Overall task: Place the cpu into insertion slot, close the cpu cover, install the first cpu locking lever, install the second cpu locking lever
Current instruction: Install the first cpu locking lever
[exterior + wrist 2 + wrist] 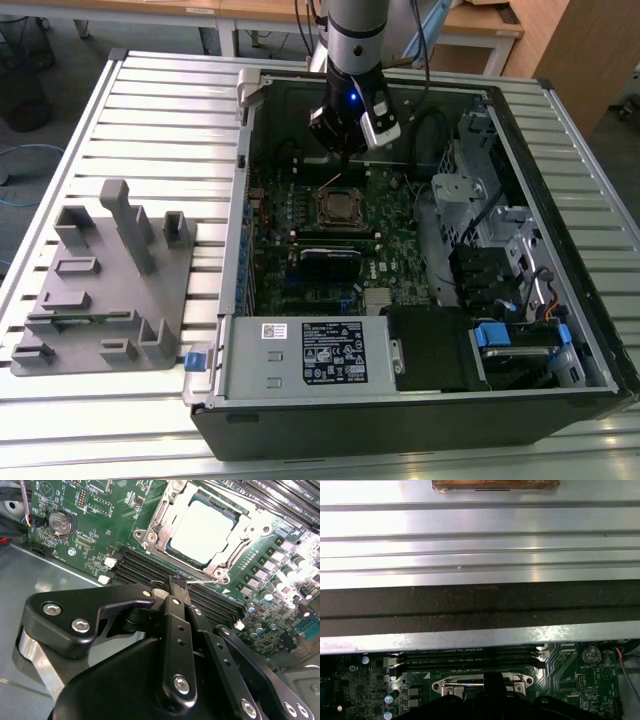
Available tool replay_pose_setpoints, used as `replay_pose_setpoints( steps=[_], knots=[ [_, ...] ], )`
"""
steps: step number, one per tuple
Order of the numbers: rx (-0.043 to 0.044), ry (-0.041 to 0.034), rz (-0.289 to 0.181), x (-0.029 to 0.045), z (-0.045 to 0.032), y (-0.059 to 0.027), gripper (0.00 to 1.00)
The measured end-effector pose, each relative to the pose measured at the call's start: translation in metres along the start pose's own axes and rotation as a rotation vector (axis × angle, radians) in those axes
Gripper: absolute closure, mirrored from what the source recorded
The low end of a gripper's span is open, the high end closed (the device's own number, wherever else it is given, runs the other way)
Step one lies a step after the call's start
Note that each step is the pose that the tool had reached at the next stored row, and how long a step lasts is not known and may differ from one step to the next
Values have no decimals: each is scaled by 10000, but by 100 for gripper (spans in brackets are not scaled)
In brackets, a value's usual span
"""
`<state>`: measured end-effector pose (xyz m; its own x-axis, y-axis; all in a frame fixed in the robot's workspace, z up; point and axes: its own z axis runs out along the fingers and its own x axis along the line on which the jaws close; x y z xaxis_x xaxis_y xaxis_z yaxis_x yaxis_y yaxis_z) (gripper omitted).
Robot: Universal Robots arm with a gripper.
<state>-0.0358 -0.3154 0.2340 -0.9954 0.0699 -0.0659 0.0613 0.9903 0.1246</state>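
Grey fixture (110, 290) lies on the ribbed table (160, 110) at the exterior view's left, beside the open computer case (400, 420). Inside the case, the green motherboard (100, 510) carries the insertion slot (320, 208). The cpu (202, 530) sits in the slot, and the cpu cover (162, 515) lies flat around it. The gripper (178, 582) hangs at the slot's edge with its fingers pressed narrowly together. Their tips meet a thin locking lever (202, 582); whether they pinch it, I cannot tell.
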Motion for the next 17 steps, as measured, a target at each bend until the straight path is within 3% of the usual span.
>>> replay_pose_setpoints(
  steps=[9,17],
  knots=[
    [0,-13,-1,73,45,-6,89],
    [-3,-15,-1,75,62,-8,89]
  ],
)
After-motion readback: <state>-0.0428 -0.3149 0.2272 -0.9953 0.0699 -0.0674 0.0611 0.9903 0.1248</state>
